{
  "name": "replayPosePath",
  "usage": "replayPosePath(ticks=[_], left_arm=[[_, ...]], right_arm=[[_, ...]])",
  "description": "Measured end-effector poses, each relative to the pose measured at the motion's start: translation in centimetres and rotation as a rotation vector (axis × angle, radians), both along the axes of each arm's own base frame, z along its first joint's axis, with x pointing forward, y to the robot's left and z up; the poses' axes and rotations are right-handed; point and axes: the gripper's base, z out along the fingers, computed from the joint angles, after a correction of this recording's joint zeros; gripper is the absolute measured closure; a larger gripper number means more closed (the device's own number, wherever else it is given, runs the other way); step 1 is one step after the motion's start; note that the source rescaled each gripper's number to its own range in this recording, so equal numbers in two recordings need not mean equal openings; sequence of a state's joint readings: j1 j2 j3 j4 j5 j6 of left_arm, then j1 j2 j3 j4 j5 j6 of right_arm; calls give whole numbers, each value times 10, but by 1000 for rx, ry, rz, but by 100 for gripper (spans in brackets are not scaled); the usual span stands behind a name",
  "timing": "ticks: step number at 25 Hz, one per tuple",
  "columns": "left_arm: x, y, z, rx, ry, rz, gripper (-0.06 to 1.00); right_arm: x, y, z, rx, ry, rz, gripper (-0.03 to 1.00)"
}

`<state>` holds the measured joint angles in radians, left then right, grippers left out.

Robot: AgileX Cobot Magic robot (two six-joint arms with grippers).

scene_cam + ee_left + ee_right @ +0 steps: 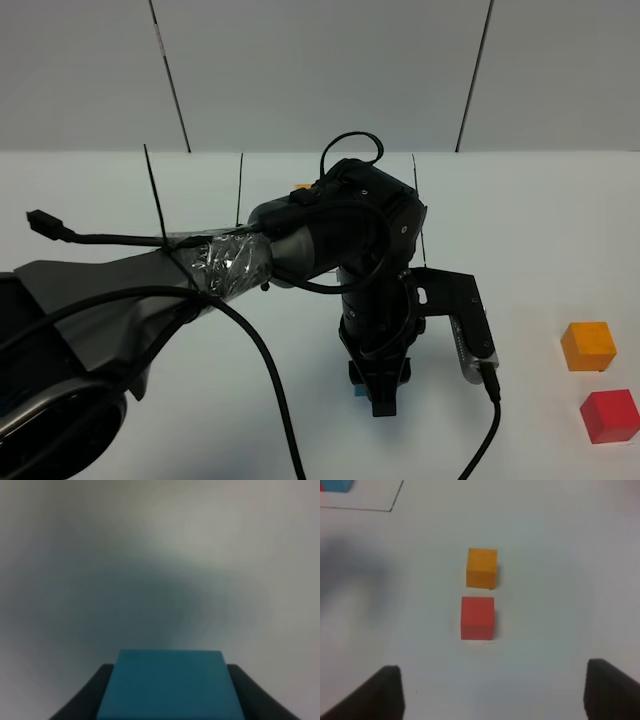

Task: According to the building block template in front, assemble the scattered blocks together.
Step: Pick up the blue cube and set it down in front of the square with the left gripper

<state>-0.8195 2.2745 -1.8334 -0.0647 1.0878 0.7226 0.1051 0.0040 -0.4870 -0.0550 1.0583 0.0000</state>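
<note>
My left gripper (382, 400) reaches across the middle of the table, pointing down, shut on the blue block (358, 391). In the left wrist view the blue block (167, 692) sits between the dark fingers (85, 700), close above the white table. The orange block (588, 346) and the red block (610, 415) lie one behind the other at the right edge. The right wrist view looks down on the orange block (481, 567) and red block (477, 618), beyond my open right gripper (492, 667). The template (300, 186) is mostly hidden behind the left arm; only an orange bit shows.
A corner of the template's black outline (395, 500) and a blue cube (335, 485) inside it show in the right wrist view. The left arm's cables (270, 390) drape over the table's left front. Thin black lines (415, 190) mark the far table.
</note>
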Motion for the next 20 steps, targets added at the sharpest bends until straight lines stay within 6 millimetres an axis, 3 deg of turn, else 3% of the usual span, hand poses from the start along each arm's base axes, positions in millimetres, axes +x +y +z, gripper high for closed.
replayPosePath(ticks=[11,20], left_arm=[[-1,-8,-16,-52,-53,-69,94],[0,-13,-42,-40,-42,-76,94]], right_arm=[[0,0,0,0,0,0,43],[0,0,0,0,0,0,43]])
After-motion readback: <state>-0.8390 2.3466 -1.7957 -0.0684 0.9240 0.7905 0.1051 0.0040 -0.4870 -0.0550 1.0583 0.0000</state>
